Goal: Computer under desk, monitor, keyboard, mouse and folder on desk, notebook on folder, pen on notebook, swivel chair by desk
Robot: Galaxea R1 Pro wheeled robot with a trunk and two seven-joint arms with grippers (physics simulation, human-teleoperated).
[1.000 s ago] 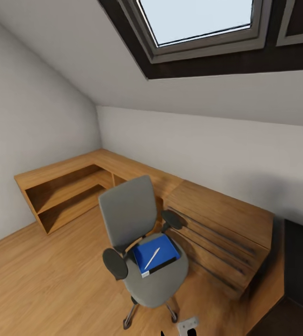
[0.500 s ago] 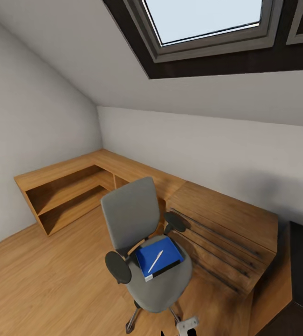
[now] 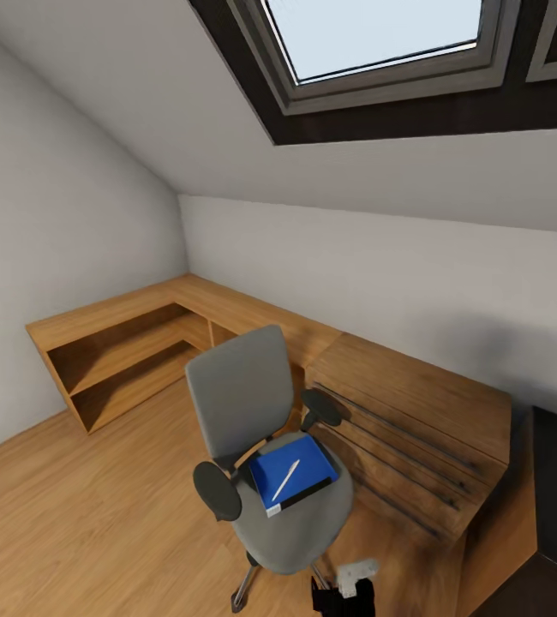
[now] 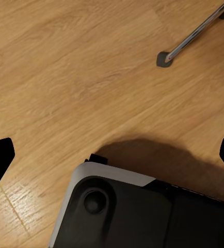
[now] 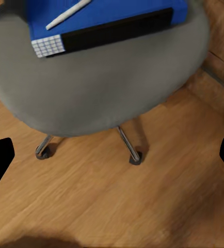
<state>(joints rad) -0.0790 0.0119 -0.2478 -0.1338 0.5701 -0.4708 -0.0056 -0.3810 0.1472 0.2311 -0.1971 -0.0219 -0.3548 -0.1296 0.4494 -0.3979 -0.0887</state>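
Swivel chair [image 3: 266, 446] standing beside oak drawers [image 3: 407, 428], blue folder [image 3: 291, 470] lying on seat, pen [image 3: 284, 480] resting atop, both grippers' fingers spread apart.

Head high, facing chair [image 3: 270, 454]; right wrist close above its seat.

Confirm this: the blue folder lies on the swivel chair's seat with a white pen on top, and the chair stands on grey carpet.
Not quite. The floor is light wood, not grey carpet, as the head view shows. The rest holds: the blue folder lies on the swivel chair, with the white pen on top.
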